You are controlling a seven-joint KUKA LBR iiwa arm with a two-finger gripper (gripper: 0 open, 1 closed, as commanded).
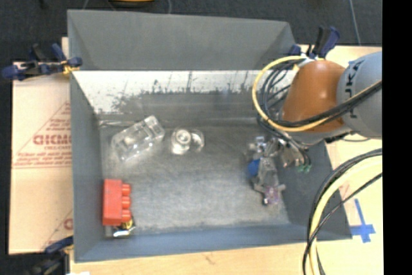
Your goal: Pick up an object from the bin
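My gripper point(266, 178) is down in the bin's right part, close to the floor near the front right corner. Whether it holds anything is hidden by its own body. The nearest loose thing is a small clear round cup point(185, 140), lying well to its left in the middle of the bin. Further left lies a clear plastic blocky piece point(136, 137), tilted. A red rectangular block point(116, 201) with a yellow bit at its near end sits in the front left corner.
The arm with its orange cover and looped cables hangs over the bin's right wall. Bare floor stretches between the gripper and the red block. The sloped back wall rises behind the clear things.
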